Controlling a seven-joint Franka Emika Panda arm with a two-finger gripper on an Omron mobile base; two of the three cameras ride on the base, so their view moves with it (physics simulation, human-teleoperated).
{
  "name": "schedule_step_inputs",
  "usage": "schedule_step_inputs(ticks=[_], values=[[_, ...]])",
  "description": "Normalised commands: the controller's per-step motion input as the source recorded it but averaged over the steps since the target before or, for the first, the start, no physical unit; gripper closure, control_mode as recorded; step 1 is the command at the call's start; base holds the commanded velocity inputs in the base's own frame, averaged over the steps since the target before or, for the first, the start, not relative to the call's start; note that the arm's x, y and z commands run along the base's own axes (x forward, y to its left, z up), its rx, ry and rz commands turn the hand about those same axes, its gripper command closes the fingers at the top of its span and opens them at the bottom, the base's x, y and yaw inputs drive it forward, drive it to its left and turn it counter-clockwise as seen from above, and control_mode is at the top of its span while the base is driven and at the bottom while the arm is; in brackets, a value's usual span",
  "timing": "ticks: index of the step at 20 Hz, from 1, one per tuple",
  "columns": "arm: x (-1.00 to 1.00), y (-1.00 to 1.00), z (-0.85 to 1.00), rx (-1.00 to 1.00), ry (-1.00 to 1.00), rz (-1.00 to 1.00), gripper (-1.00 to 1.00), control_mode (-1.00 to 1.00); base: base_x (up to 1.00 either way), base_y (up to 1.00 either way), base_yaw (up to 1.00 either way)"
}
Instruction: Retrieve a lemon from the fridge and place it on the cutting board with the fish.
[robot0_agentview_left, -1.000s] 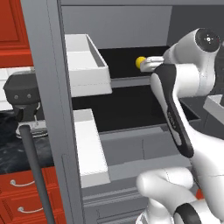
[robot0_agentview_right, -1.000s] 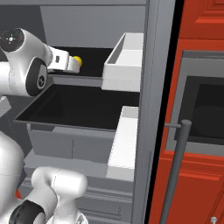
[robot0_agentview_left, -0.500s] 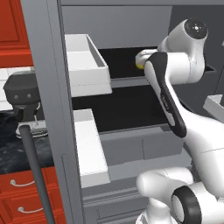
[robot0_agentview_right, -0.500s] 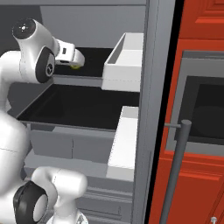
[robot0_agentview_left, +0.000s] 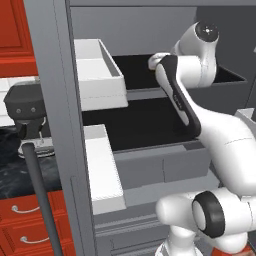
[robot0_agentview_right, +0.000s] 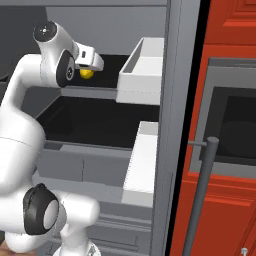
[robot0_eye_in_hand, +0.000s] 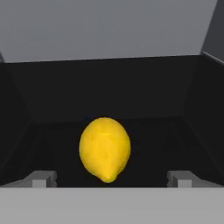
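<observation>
The lemon (robot0_eye_in_hand: 105, 148) is bright yellow and lies on the black upper shelf (robot0_eye_in_hand: 175, 127) inside the grey fridge (robot0_agentview_right: 175, 100). In the hand view my gripper (robot0_eye_in_hand: 111, 180) is open, with one fingertip on each side of the lemon and a clear gap to both. From the right base view the lemon (robot0_agentview_right: 86, 73) peeks out just under my white hand (robot0_agentview_right: 90, 60). My arm (robot0_agentview_left: 180, 95) reaches over the shelves and hides the lemon in the left base view. The cutting board and the fish are out of view.
White door bins (robot0_agentview_left: 97, 75) (robot0_agentview_right: 142, 70) flank the shelves. Long bar handles (robot0_agentview_left: 42, 200) (robot0_agentview_right: 200, 195) stand on the open doors. A dark appliance (robot0_agentview_left: 27, 107) sits on the counter at left. Red cabinets and a dark oven front (robot0_agentview_right: 235, 130) are at right.
My arm has swung deeper into the fridge and the hand has closed in on the lemon, which is now hidden behind the arm in the left base view. The jaws stayed open.
</observation>
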Motion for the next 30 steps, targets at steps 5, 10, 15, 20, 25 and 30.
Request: schedule_step_inputs(ticks=[5, 10, 15, 20, 25, 30], values=[[0.53, 0.00, -0.12, 0.00, 0.02, 0.00, -1.00, -1.00, 0.00, 0.00, 0.00], [0.06, 0.00, -0.01, 0.00, 0.07, 0.00, -1.00, -1.00, 0.00, 0.00, 0.00], [0.05, 0.08, -0.02, 0.00, 0.05, 0.00, -1.00, -1.00, 0.00, 0.00, 0.00], [0.11, 0.09, -0.12, 0.00, 0.02, 0.00, -1.00, -1.00, 0.00, 0.00, 0.00], [0.02, 0.01, -0.12, 0.00, 0.07, 0.00, -1.00, -1.00, 0.00, 0.00, 0.00], [0.00, -0.06, -0.06, 0.00, 0.06, 0.00, -1.00, -1.00, 0.00, 0.00, 0.00]])
